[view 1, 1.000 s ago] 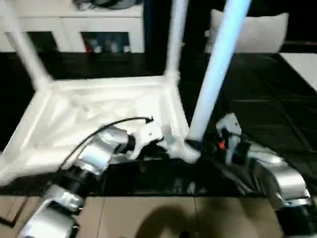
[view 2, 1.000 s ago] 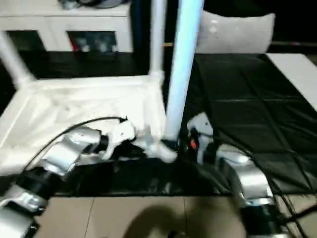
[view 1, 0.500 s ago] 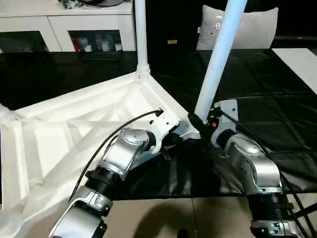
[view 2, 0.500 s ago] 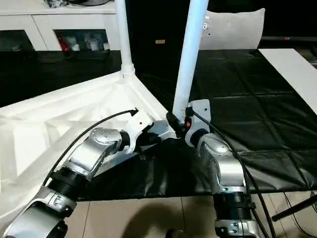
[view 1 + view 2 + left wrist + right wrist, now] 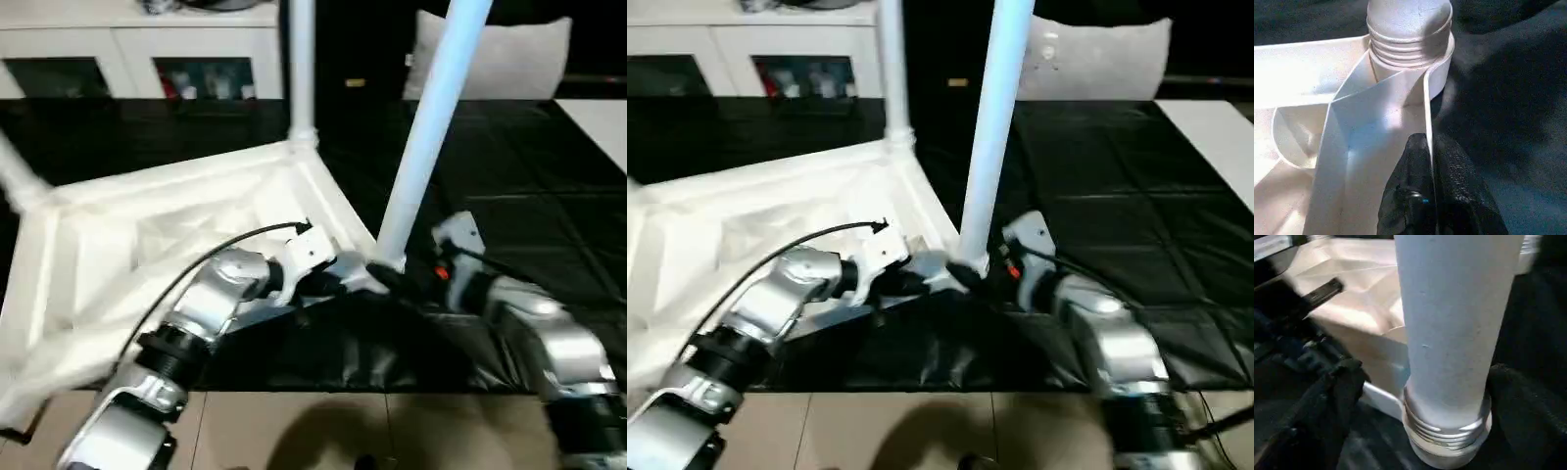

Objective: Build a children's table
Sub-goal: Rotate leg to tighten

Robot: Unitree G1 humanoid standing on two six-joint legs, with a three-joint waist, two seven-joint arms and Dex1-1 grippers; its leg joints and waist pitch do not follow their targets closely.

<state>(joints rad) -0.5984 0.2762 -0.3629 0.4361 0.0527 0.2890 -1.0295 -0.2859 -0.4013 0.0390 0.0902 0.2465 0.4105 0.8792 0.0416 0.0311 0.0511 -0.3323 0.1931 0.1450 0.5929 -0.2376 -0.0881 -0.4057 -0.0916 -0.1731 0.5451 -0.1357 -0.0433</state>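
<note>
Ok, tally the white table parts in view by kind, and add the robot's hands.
Table top: 1
Legs: 3 (near leg, far leg, left leg)
Hands: 2 (left hand, right hand)
Total: 6

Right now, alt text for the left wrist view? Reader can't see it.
The left gripper, its two black fingers shut on a thin white rib of the upturned children's table, holds just below a corner socket. A white leg with ringed threads sits in that socket, and black table cover lies beyond the edge.
</note>
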